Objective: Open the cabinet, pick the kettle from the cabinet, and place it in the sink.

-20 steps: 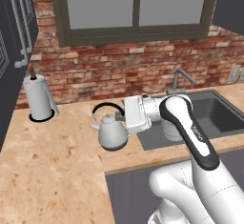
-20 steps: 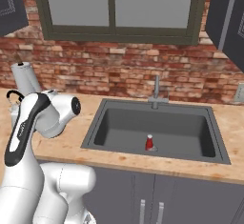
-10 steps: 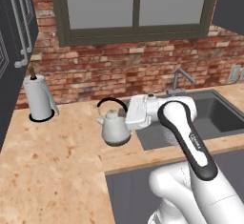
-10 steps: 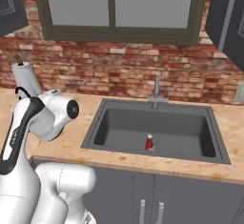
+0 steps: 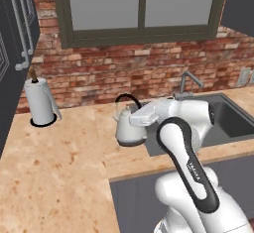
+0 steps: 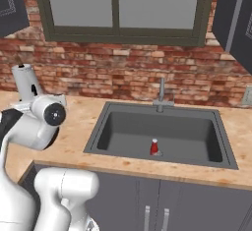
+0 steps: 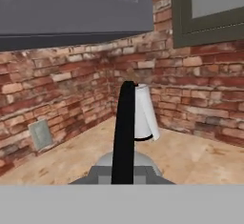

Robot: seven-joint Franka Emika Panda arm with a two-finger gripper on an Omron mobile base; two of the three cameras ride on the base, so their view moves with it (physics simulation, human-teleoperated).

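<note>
the gripper is reaching out level from the arm toward the left in the left base view, its fingers pinching the kettle by the thin black arched handle; the fingertips themselves are hidden against the handle, but the jaws are reading as fully drawn in on it; the kettle is hanging upright, body rounded and silver-grey, with the handle arching above the lid; it is sitting over the wooden counter, just left of the sink's near-left corner and not over the basin; whether its base is touching the counter or hanging just clear of it cannot be told from this angle.

in the hand view the black handle is running straight up the middle of the picture, with the grey top of the kettle showing below it; the white paper-towel roll is standing behind the handle, in front of the brick wall.

the sink is lying to the right of the arm in the right base view, a dark grey basin with the faucet at its back edge; a small red bottle is standing upright on the basin floor; the cabinet is showing at the far left of the left base view, its slim bar handles running vertically, above the paper-towel roll on the counter.
</note>
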